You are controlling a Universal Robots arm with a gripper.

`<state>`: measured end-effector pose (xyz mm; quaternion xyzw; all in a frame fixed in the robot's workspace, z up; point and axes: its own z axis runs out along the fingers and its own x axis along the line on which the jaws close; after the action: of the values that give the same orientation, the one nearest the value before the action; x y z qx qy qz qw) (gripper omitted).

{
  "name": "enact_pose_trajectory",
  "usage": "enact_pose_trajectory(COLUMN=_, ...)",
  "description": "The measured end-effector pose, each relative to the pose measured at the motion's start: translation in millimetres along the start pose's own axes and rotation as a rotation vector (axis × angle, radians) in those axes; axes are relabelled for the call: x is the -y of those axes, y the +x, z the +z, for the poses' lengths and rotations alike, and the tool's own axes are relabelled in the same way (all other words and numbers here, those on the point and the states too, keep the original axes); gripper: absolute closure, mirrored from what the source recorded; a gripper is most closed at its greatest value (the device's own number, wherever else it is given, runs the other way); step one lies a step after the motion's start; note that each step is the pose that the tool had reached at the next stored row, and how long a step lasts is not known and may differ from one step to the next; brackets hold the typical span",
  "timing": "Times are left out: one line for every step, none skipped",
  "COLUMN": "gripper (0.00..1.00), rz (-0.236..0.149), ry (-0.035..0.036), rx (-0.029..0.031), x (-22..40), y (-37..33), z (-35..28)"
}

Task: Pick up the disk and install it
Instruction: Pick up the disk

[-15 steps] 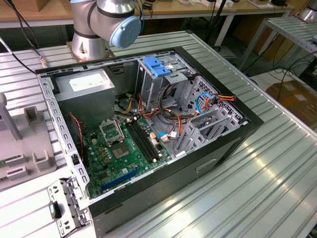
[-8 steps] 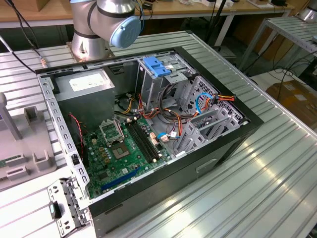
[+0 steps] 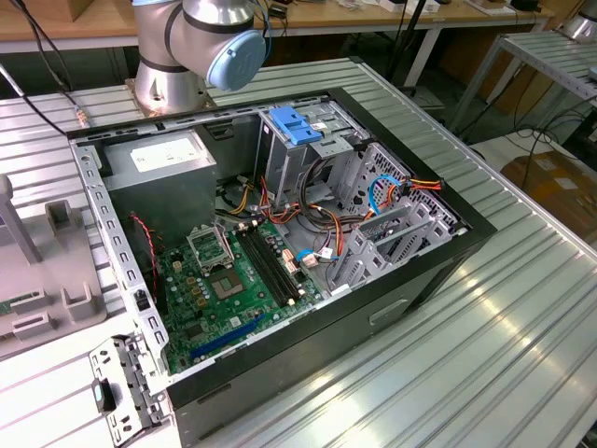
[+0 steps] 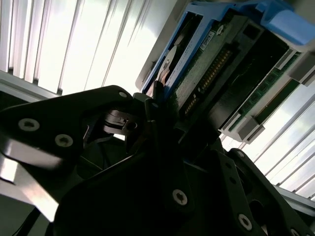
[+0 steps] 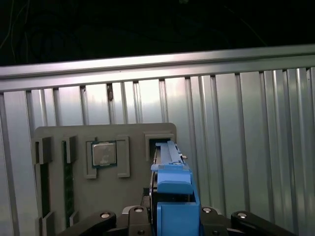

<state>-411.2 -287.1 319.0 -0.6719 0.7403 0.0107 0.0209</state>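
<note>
Claw clenched on the disk: in the first wrist view you see the light-blue carrier standing on edge between the two black fingers, gripped at its near end, with the rest of the disk running straight out ahead of the claw. In the second wrist view the disk juts out past the black claw body, its dark slab and connector edge showing inside the blue frame. Disk is off the surface, carried over the grey fixture plate that lies on the ribbed metal bench; its far end lines up with a dark recess in that plate, contact cannot be told. A processor chip sits in a pocket of the plate, beside the disk and apart from it. In the exterior view you have the arm's base behind the open computer case, motherboard exposed, and a short blue bracket on the drive cage at the case's far side.
</note>
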Motion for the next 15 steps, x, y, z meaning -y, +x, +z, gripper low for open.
enact_pose_trajectory(gripper=0.64, rz=0.0, ry=0.0, rx=0.0, x=0.0, y=-0.1, z=-1.1)
enact_pose_trajectory(gripper=0.64, rz=0.0, ry=0.0, rx=0.0, x=0.1, y=-0.1, z=-1.9)
enact_pose_trajectory(gripper=0.64, rz=0.0, ry=-0.0001, rx=0.0, x=0.1, y=-0.1, z=-2.5)
enact_pose_trajectory(gripper=0.64, rz=0.0, ry=0.0, rx=0.0001, x=0.1, y=-0.1, z=-3.0)
enact_pose_trajectory(gripper=0.64, rz=0.0, ry=0.0001, rx=0.0001, x=0.0, y=-0.1, z=-3.4)
enact_pose_trajectory(gripper=0.64, rz=0.0, ry=0.0001, rx=0.0001, x=0.1, y=-0.2, z=-3.9)
enact_pose_trajectory(gripper=0.64, rz=0.0, ry=0.0, rx=0.0, x=0.1, y=-0.2, z=-4.6)
enact_pose_trajectory(gripper=0.64, rz=0.0, ry=0.0001, rx=0.0001, x=0.1, y=-0.2, z=-4.8)
enact_pose_trajectory(gripper=0.64, rz=0.0, ry=0.0002, rx=0.0001, x=0.1, y=-0.2, z=-5.1)
enact_pose_trajectory(gripper=0.64, rz=0.0, ry=-0.0001, rx=0.0, x=0.1, y=-0.3, z=-5.8)
enact_pose_trajectory(gripper=0.64, rz=0.0, ry=0.0001, rx=0.0001, x=0.1, y=-0.3, z=-6.1)
enact_pose_trajectory(gripper=0.64, rz=0.0, ry=-0.0001, rx=0.0, x=0.1, y=-0.3, z=-6.5)
enact_pose_trajectory(gripper=0.64, rz=0.0, ry=0.0, rx=0.0, x=0.1, y=-0.3, z=-6.7)
enact_pose_trajectory(gripper=0.64, rz=0.0, ry=0.0, rx=0.0, x=0.1, y=-0.3, z=-6.9)
enact_pose_trajectory(gripper=0.64, rz=0.0, ry=0.0, rx=0.0, x=0.1, y=-0.3, z=-7.3)
